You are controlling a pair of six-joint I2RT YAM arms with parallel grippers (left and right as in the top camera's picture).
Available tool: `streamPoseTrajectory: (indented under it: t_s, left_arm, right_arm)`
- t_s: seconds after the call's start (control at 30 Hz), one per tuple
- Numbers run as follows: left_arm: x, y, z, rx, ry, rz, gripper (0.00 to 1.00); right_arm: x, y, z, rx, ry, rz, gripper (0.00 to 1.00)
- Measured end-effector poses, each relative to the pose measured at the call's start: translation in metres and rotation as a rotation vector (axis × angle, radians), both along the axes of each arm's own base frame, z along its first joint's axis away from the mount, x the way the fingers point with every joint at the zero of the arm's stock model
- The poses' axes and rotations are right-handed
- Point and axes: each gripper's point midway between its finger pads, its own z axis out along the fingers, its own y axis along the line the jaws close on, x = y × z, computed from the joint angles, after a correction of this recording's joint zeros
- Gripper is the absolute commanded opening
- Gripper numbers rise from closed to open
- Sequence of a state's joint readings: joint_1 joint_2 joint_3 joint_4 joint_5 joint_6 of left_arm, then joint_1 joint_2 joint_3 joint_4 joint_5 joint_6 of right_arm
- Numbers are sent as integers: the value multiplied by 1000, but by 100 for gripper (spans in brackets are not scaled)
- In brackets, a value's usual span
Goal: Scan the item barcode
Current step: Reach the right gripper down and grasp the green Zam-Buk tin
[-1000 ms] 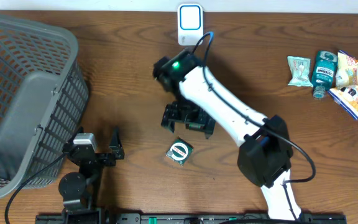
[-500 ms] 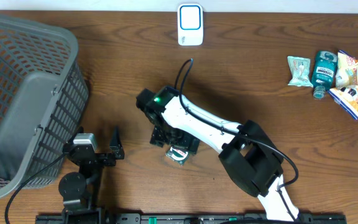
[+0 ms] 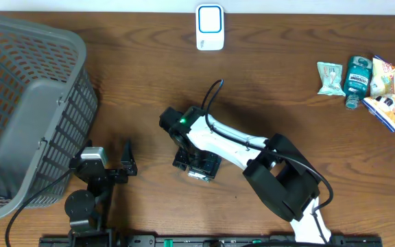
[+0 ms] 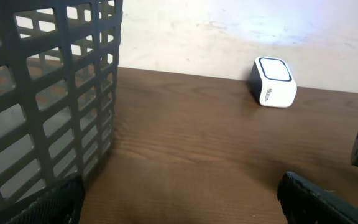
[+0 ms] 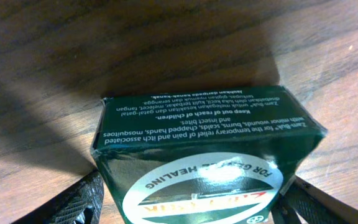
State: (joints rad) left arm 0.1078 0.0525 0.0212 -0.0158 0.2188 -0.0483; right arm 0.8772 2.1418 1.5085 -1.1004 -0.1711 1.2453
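The item is a dark green box (image 5: 210, 143) with a white oval label, lying on the wood table. In the overhead view only a bit of the box (image 3: 199, 175) shows under my right gripper (image 3: 197, 167), which reaches down over it. My right gripper (image 5: 188, 202) is closing, with one finger to each side of the box. The white scanner (image 3: 210, 26) stands at the table's far edge, also seen from the left wrist as the scanner (image 4: 274, 82). My left gripper (image 3: 108, 158) rests near the front left, open and empty (image 4: 182, 199).
A large grey basket (image 3: 33, 103) fills the left side, its wall close to the left gripper (image 4: 42, 93). Several packets and a bottle (image 3: 365, 82) lie at the far right. The right arm (image 3: 252, 147) stretches across the front middle.
The right arm swung from near the scanner down toward the front, lowered over the green box, and its fingers narrowed around the box's sides. The left arm stayed still.
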Motion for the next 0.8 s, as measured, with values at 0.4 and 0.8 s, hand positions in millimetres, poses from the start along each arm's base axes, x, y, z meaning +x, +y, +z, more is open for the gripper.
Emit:
streamPoseTrajectory:
  t_s: [0.4,0.8]
  left_arm:
    - [0,0,0,0,0,0,98]
    - [0,0,0,0,0,0,98]
  right_arm:
    - [40,9,-2,93,-155,303,83]
    - [57,-15,-1,90,-129,473,99]
